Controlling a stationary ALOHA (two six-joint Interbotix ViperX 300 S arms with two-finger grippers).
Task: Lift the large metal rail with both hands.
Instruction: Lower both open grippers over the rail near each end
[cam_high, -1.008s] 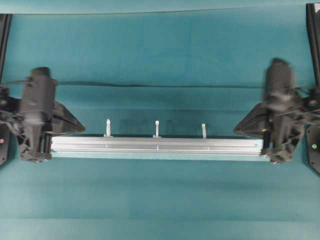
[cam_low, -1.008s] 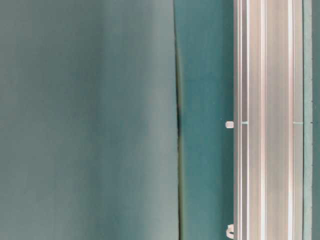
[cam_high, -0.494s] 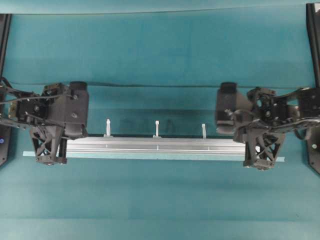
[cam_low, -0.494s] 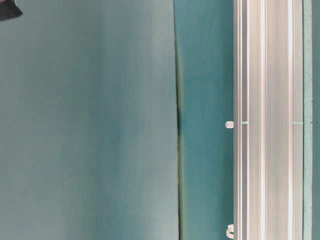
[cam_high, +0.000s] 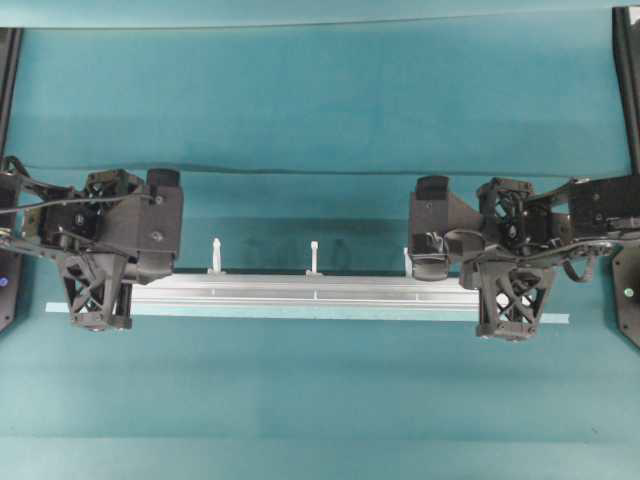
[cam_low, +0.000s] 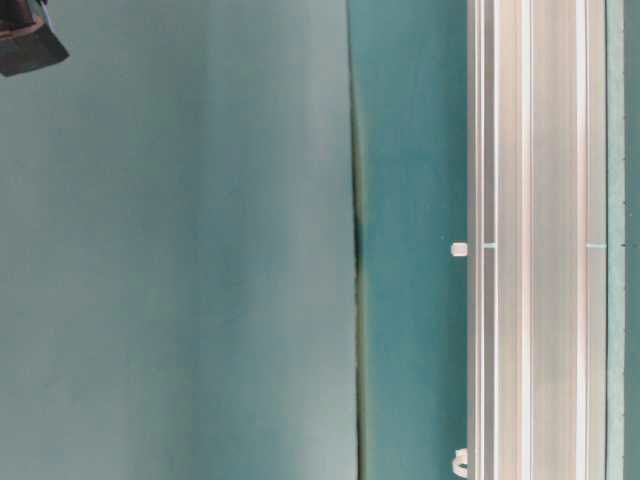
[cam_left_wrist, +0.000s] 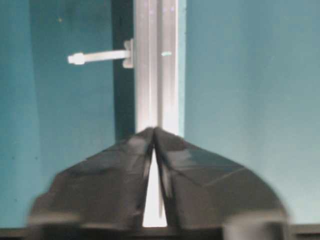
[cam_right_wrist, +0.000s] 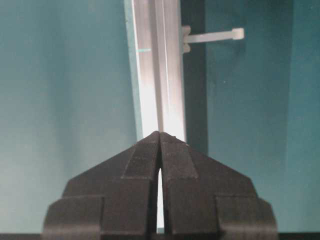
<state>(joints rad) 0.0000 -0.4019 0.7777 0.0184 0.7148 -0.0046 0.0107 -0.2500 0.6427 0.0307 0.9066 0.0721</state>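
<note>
Over the rail's (cam_high: 310, 292) two ends, left pincer (cam_left_wrist: 153, 131) and right pincer (cam_right_wrist: 159, 134) poised with tips together, nothing gripped; rail unlifted on the table (cam_high: 320, 400).

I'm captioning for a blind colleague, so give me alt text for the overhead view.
A long silver metal rail lies across a teal table, with the left gripper over one end and the right gripper over the other. Three white pegs stand along its far edge.

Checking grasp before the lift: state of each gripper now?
Left gripper: jaws shut at the tips, above the large metal rail, holding nothing.
Right gripper: jaws shut, above the rail's other end, holding nothing.
</note>
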